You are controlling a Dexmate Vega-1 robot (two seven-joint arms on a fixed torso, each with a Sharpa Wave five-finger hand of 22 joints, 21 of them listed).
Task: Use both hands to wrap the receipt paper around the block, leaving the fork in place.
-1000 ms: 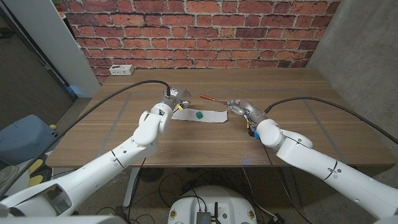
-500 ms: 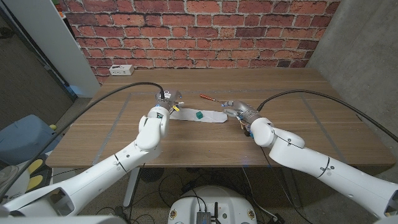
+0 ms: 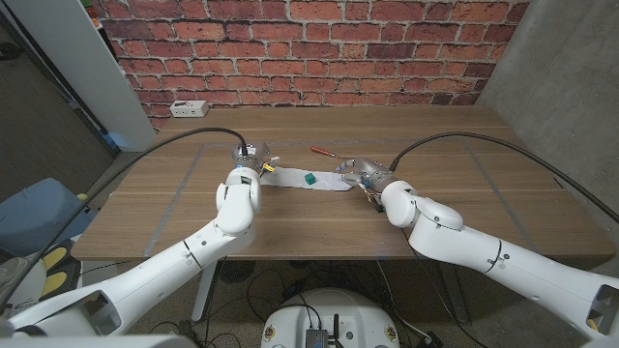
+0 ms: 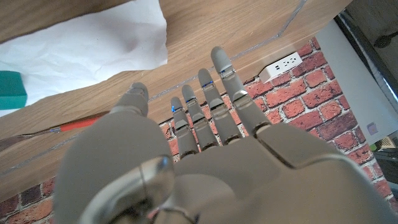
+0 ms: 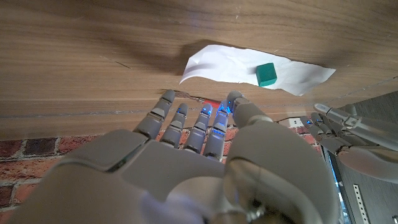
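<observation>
The wrapping has not begun, as far as the pictures show: the receipt paper (image 3: pixel 308 180) lies spread out flat on the desk (image 3: pixel 455 193), and the block (image 3: pixel 309 179), small and green, sits on top of it near its middle with no fold raised over it. The paper stretches between the two robot hands, its one end just beside the left robot hand (image 3: pixel 253 160) and its other end just beside the right robot hand (image 3: pixel 360 173). In the left wrist view the left robot hand (image 4: pixel 205 155) is released, its fingers (image 4: pixel 219 93) straight and slightly apart, holding nothing; the paper's near end (image 4: pixel 93 46) lies just ahead of the fingertips, and I cannot tell whether they touch it yet. In the right wrist view the right robot hand (image 5: pixel 193 162) is likewise released and empty, fingers (image 5: pixel 163 112) extended toward the paper's end (image 5: pixel 249 68), which sits just beyond the fingertips and appears apart from them. The fork (image 3: pixel 329 152), with its orange handle, lies on the desk beyond the paper from both robot hands, nearer the right one, clear of the paper and untouched. By my judgement everything remains to be done: each robot hand must take hold of its end of the paper, lift it and fold it over the block from both sides, keeping the fork undisturbed.
</observation>
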